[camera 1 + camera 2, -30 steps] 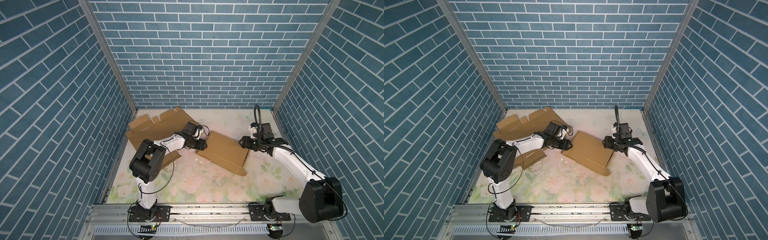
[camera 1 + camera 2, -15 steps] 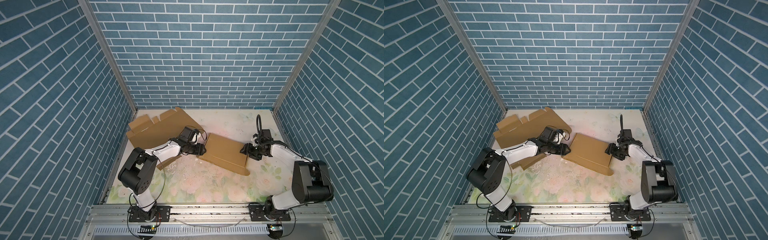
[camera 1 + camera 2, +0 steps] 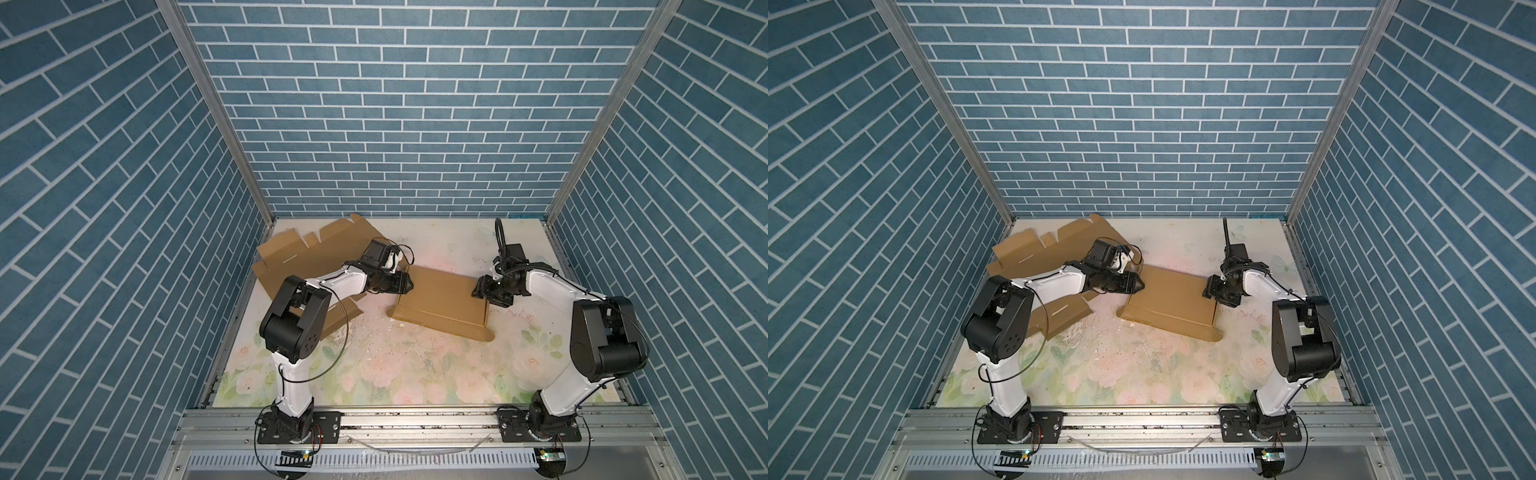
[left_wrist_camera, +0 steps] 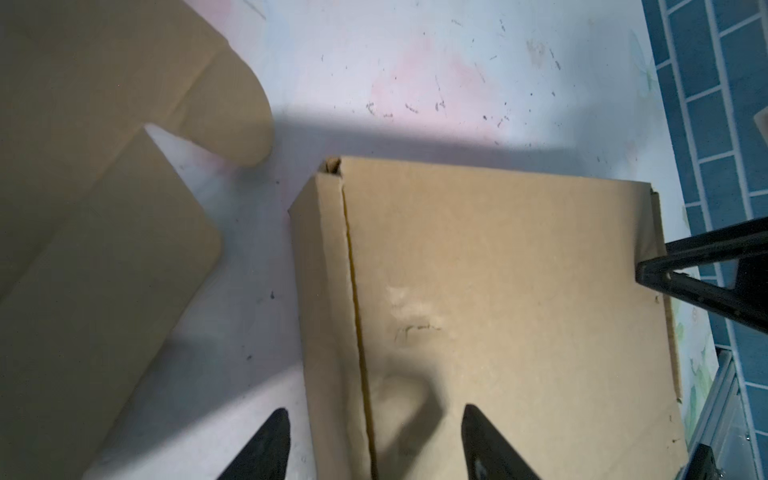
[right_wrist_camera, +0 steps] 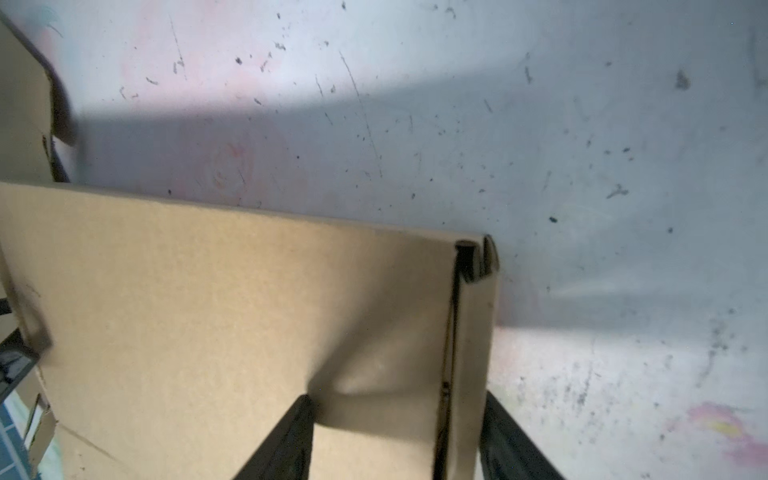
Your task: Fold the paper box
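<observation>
The left arm stretches low over the flat cardboard sheet (image 3: pixel 291 259), its left gripper (image 3: pixel 410 286) spread open astride the left edge of the paper box (image 3: pixel 440 301) (not clamped). The box lies mid-table (image 3: pixel 415 365), long axis crosswise, flap toward the front. The right arm bends inward, right gripper (image 3: pixel 478 291) open astride the right edge

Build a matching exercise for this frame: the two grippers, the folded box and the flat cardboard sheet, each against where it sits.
Things: 1 left gripper; 2 right gripper; 3 folded box; 4 flat cardboard sheet.
Places: A middle of the table, between both grippers; B open, astride the box's right edge; C beside the left wall, partly under the left arm; D open, astride the box's left edge.
Pairs: 1-D; 2-B; 3-A; 4-C.
</observation>
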Robot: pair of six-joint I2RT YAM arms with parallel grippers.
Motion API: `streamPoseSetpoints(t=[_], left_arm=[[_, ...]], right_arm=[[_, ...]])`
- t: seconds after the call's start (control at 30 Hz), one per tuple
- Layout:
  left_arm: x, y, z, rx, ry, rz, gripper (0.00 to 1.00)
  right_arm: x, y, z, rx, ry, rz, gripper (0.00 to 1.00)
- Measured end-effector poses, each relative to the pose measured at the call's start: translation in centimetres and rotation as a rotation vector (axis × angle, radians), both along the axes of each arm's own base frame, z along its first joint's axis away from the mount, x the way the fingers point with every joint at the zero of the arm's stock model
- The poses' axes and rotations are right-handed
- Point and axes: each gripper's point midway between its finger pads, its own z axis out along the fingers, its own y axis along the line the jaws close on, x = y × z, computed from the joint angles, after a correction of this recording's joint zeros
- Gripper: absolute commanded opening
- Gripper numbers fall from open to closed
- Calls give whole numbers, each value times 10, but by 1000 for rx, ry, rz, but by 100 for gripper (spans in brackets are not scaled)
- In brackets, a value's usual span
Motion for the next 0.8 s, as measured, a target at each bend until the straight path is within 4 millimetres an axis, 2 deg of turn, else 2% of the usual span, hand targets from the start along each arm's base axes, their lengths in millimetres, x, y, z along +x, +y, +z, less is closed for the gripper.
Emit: streamPoseSetpoints(t=[0.17,0.23,0.37,0.53,0.7,0.8], left_arm=[[-7,-5,-6,-28,23,13,58],[-7,-5,-7,-35,26,23,56],[-6,-4,-6,-40,27,32,57],[-8,-1,-3,-44,24,36,58],[-8,2,-1,-52,29,33,66],[-8,8,10,-75,22,36,70]], right_arm=[[10,4,0,-84,4,7,29],[13,3,0,-106,4,2,28],[15,2,1,-133,7,6,42],[15,1,3,-146,3,10,50],[15,8,4,-53,0,22,68],[6,5,10,22,-4,28,76]])
